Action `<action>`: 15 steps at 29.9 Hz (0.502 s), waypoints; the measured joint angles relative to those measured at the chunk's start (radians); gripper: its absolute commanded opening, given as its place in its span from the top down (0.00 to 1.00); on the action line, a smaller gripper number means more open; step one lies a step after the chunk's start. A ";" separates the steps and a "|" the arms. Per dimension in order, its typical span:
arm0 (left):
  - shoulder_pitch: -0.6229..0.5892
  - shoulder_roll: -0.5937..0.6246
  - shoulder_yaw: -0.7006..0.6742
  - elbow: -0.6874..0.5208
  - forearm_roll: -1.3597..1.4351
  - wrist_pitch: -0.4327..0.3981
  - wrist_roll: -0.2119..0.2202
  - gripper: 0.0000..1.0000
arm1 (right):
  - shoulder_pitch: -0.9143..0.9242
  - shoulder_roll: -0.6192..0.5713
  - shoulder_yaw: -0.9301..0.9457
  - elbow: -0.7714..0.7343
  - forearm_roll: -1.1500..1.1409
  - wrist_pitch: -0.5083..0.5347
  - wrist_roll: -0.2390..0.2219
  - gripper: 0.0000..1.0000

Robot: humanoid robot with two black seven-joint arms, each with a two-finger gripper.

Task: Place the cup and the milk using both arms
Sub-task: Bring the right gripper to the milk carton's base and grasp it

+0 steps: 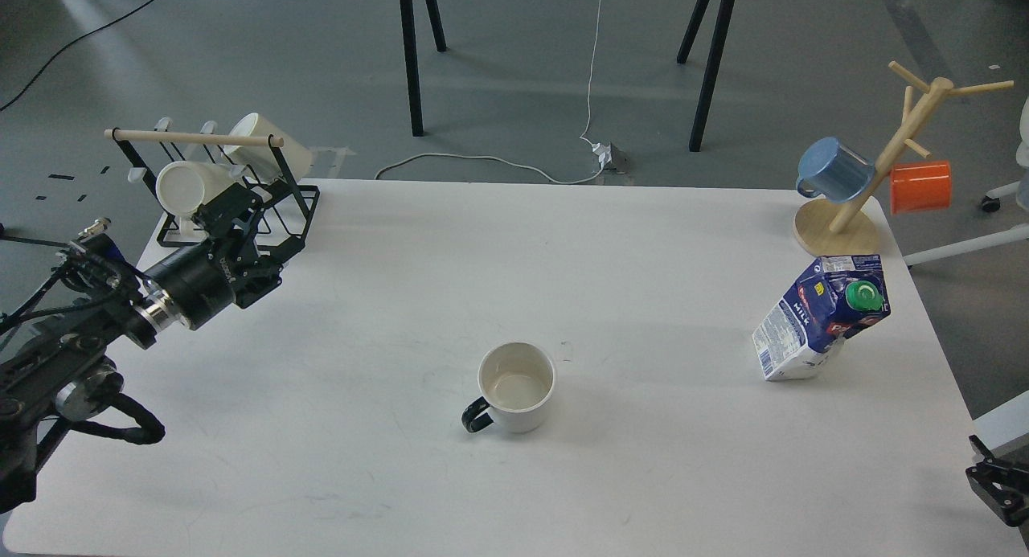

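A white cup (516, 387) with a black handle stands upright near the table's front middle, empty. A blue and white milk carton (824, 316) with a green cap stands at the right, well apart from the cup. My left gripper (251, 234) hovers over the table's left part, just in front of the dish rack, far left of the cup; its fingers look spread and hold nothing. A dark part of my right gripper (997, 481) shows at the lower right edge, below the carton; its fingers cannot be told apart.
A black wire dish rack (291, 213) with two white cups stands at the back left corner. A wooden mug tree (876, 167) with a blue mug and an orange mug stands at the back right. The white table (514, 268) ends near the carton on the right.
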 measured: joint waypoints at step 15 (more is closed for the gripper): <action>0.037 -0.056 0.001 0.000 0.074 0.000 0.000 0.01 | 0.056 0.295 0.024 -0.070 -0.212 0.000 0.001 0.01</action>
